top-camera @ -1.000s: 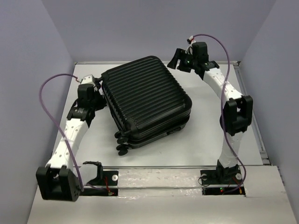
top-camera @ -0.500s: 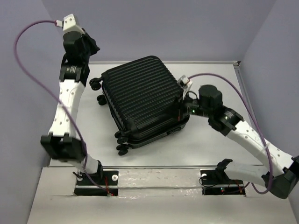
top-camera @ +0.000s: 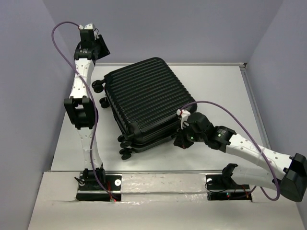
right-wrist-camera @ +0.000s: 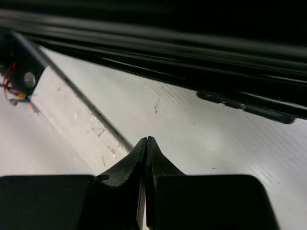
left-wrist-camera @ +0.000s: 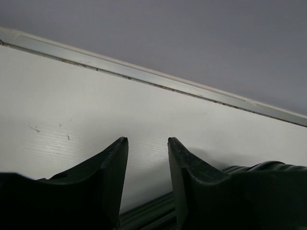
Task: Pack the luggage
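Luggage (top-camera: 148, 103): closed, lying flat mid-tabletop (top-camera: 216, 86), wheels toward 8 o'clock. Left pincer (left-wrist-camera: 147, 141): raised at its 11 o'clock, partly parted, empty. Right pincer (right-wrist-camera: 146, 140): pressed closed, empty, low at the 5 o'clock corner. Assessment: shell rigid, ribbed, probably heavy, too broad to span; take hold at the seam lip.
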Tool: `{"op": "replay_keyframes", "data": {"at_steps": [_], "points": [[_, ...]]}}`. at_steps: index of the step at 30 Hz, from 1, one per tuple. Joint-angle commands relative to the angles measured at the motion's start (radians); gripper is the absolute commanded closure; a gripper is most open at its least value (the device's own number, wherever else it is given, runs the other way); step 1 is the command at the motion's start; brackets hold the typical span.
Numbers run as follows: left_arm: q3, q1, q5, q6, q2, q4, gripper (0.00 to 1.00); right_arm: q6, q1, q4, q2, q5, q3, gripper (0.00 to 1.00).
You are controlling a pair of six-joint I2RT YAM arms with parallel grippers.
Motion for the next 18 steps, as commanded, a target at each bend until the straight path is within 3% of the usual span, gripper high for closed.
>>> {"op": "replay_keyframes", "data": {"at_steps": [1,8,18], "points": [[0.06,0.011,0.115,0.003,-0.001,0.049,0.39,0.045,-0.007,0.087,0.076,0.218,0.01,0.93],[0.026,0.011,0.203,0.023,0.06,0.061,0.33,0.041,-0.152,0.189,0.115,0.218,0.01,0.93],[-0.131,0.016,0.103,0.06,0.02,0.049,0.35,0.021,-0.287,0.35,0.185,0.111,0.021,0.93]]}}
